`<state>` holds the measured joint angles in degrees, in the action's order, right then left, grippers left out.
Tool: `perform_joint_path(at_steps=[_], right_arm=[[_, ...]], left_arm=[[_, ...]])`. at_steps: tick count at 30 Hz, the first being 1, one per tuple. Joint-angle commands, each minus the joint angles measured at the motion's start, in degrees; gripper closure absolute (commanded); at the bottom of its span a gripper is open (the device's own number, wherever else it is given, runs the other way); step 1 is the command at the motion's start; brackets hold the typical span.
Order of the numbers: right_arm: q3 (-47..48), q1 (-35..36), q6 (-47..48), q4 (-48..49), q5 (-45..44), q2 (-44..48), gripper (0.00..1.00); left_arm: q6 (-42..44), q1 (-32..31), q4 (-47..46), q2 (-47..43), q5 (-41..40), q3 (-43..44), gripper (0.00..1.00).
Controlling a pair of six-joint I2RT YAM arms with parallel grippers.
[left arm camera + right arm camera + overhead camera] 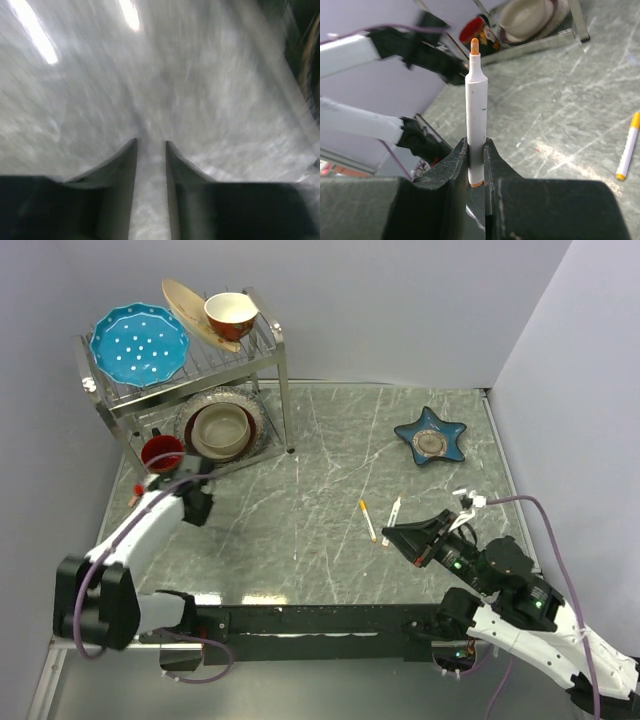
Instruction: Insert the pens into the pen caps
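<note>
My right gripper [476, 150] is shut on a white pen [476, 110] with an orange tip, held above the table and standing up out of the jaws. It also shows in the top view [393, 518], at the right gripper [392, 534]. A second white pen with yellow-orange ends [368, 520] lies on the table just left of it, also visible in the right wrist view [628, 147]. My left gripper [196, 506] is at the table's left; its jaws [151, 145] stand a little apart with nothing between them. The dark blue pen and loose caps are not in view.
A metal dish rack [275, 390] with bowls and plates stands at the back left, and a red cup [162, 452] sits on its lower shelf. A blue star-shaped dish [430, 437] sits at the back right. A tiny red thing [133, 500] lies by the left arm.
</note>
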<state>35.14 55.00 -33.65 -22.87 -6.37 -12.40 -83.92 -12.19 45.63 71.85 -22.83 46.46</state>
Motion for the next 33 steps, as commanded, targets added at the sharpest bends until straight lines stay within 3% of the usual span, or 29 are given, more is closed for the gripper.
perform_joint_path(at_steps=[1,4,8,11,17,20,22,23,26,29,33], right_arm=[[-3.32,0.46,-0.36,6.96,-0.31,-0.6,1.0],[-3.58,0.46,1.39,8.63,0.22,-2.18,1.0],[-2.27,0.46,4.82,9.78,0.23,-5.08,1.0],[-0.86,0.46,6.4,8.99,0.04,-7.63,1.0],[-0.78,0.46,6.4,8.99,3.29,-8.42,1.0],[2.03,0.46,6.58,6.45,4.61,-10.79,1.0],[3.35,0.46,6.76,4.51,5.23,-12.9,1.0],[4.32,0.46,6.58,3.98,5.23,-13.95,1.0],[4.94,0.46,5.44,3.36,5.49,-14.75,1.0],[4.07,0.54,4.12,4.5,4.44,-14.32,1.0],[5.12,0.54,4.12,3.81,2.95,-14.75,1.0]], left_arm=[[13.67,10.32,-2.04,-3.82,-0.18,2.92,0.57],[17.65,17.09,0.07,-3.04,-5.1,7.59,0.42],[13.98,28.14,2.96,-2.68,-6.53,8.74,0.38],[8.34,35.88,3.16,-2.42,-0.74,7.6,0.41],[3.51,41.44,4.73,2.67,3.22,10.32,0.4],[4.21,43.64,0.34,5.66,5.51,11.02,0.38],[5.86,43.91,-3.76,8.38,5.17,12.78,0.45],[8.22,43.83,-5.62,9.17,4.73,13.74,0.55],[14.97,44.0,-11.25,12.07,0.78,16.02,0.7],[17.65,44.79,-11.96,14.19,-1.41,17.7,0.75],[10.45,46.55,-10.21,16.55,-0.73,17.87,0.73]])
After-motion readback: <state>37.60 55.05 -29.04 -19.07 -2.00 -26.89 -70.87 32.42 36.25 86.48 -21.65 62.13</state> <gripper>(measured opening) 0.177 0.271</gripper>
